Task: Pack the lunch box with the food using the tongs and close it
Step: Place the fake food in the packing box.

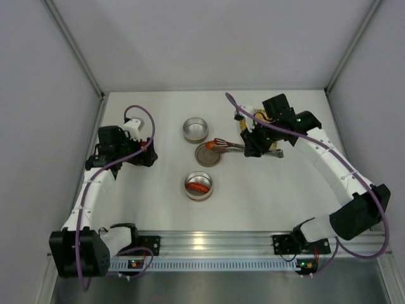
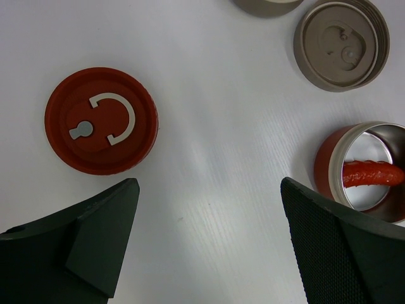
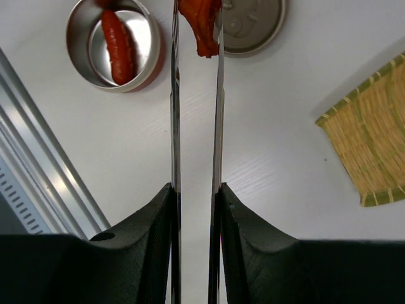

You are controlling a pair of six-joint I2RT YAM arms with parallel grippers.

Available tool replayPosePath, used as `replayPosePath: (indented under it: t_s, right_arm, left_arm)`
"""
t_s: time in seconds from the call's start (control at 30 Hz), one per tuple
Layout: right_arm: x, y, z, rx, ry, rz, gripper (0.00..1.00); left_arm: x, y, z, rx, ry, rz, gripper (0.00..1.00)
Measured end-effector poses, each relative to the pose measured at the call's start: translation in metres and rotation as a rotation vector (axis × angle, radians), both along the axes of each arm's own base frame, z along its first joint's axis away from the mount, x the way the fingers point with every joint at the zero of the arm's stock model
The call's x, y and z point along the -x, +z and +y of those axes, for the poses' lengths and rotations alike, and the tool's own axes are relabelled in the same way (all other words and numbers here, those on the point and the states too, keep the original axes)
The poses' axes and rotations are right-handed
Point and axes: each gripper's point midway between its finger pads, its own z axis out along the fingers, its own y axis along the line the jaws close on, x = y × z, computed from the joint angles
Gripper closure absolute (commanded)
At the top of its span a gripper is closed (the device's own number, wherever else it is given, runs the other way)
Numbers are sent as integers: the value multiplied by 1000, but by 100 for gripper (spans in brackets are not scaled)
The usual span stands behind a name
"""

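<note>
My right gripper [image 3: 195,190] is shut on the slim silver tongs [image 3: 174,95], squeezing their two arms. A glossy red sausage piece [image 3: 200,24] is pinched between the tong tips, above the edge of a flat grey lid [image 3: 253,25]. From above, the tongs [image 1: 231,147] reach left from the right gripper [image 1: 256,147] with the sausage [image 1: 211,145] at their end. A second sausage [image 1: 198,187] lies inside the red-walled lunch box tin [image 1: 200,185]. My left gripper [image 2: 209,209] hangs open over bare table, between a red lid [image 2: 101,120] and that tin [image 2: 370,171].
An empty silver tin [image 1: 195,130] stands behind the grey lid [image 1: 209,155]. A woven yellow tray [image 3: 370,139] lies to the right, mostly hidden under the right arm from above. The aluminium rail [image 3: 38,158] runs along the table's near edge.
</note>
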Motion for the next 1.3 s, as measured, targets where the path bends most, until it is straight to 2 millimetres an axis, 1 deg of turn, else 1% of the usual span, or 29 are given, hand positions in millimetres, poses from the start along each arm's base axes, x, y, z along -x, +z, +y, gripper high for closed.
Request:
replayPosePath:
  t_s: [0.1,0.23,0.7,0.97,1.1,1.3]
  right_arm:
    - [18,-2,17,8,79,18,100]
    - [32,-4,28,16,128,31,100]
    - [47,-10,46,33,198,42,99]
    - [63,-26,54,59,241,86,99]
    - [67,-33,53,72,251,107,98]
    - [70,-39,58,83,268,123,96]
  left_arm:
    - [0,0,0,0,0,0,2]
    - [0,0,0,0,0,0,2]
    - [0,0,0,0,0,0,2]
    - [0,0,0,0,0,0,1]
    - [0,0,0,0,0,0,2]
    - [0,-1,0,1,0,3,2]
